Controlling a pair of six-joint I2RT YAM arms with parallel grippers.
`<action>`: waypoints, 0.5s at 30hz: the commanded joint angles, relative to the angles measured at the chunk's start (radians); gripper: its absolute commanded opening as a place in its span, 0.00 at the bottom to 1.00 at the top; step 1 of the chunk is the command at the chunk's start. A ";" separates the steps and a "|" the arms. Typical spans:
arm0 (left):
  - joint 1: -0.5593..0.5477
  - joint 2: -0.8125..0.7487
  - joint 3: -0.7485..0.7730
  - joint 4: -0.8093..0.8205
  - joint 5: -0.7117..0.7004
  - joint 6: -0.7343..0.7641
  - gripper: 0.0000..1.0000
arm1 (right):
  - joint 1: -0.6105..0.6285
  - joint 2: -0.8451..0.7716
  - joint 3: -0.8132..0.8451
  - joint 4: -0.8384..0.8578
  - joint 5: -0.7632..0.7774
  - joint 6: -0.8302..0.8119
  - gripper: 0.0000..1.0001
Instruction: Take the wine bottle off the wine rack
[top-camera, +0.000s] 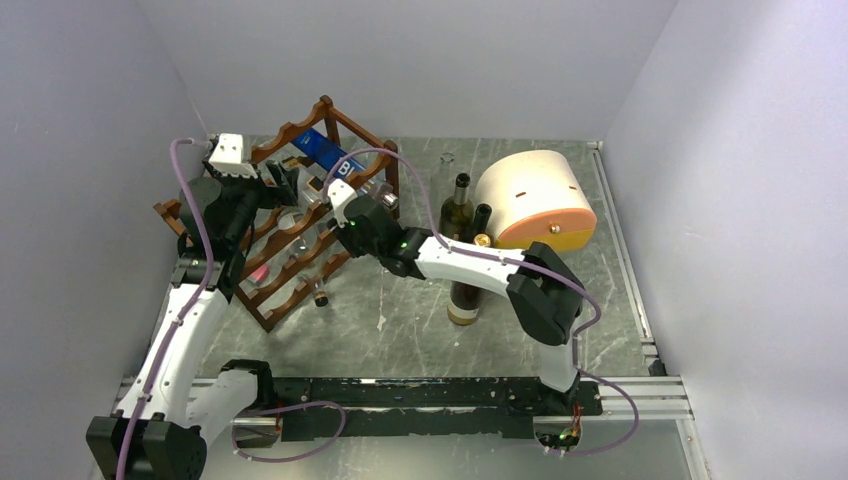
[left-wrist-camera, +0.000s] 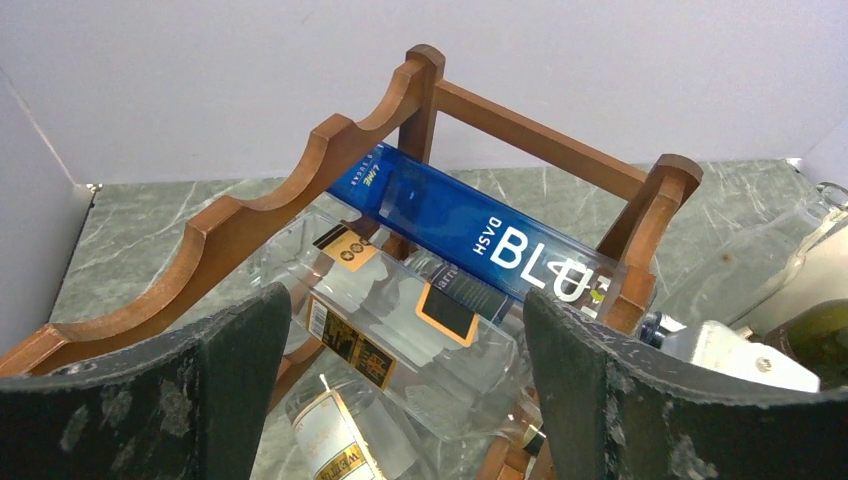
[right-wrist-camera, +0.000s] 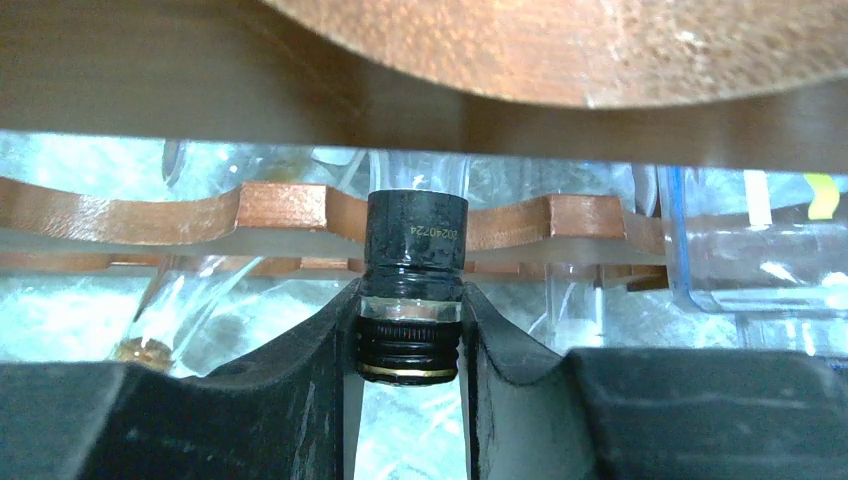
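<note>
The reddish-brown wine rack stands tilted at the back left and holds several bottles. A blue "BLU" bottle lies on its top tier and also shows in the left wrist view. Under it lies a clear square bottle with black-and-orange labels. My right gripper is at the rack's right side. In the right wrist view it is shut on the black-capped neck of a clear bottle lying in the rack. My left gripper is open above the rack's left end, with nothing in it.
A cream-and-orange drum box lies at the back right. Dark wine bottles stand beside it, one nearer the front under my right arm. A bottle neck sticks out of the rack's lower tier. Walls close in on the left, back and right.
</note>
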 joint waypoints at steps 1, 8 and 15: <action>0.012 0.002 0.011 0.040 0.028 -0.006 0.90 | 0.007 -0.093 -0.041 0.084 -0.023 0.023 0.00; 0.012 0.000 0.007 0.040 0.017 0.002 0.90 | 0.007 -0.139 -0.119 0.119 -0.031 0.047 0.00; 0.012 0.007 0.011 0.037 0.017 0.005 0.90 | 0.011 -0.193 -0.195 0.129 -0.019 0.079 0.00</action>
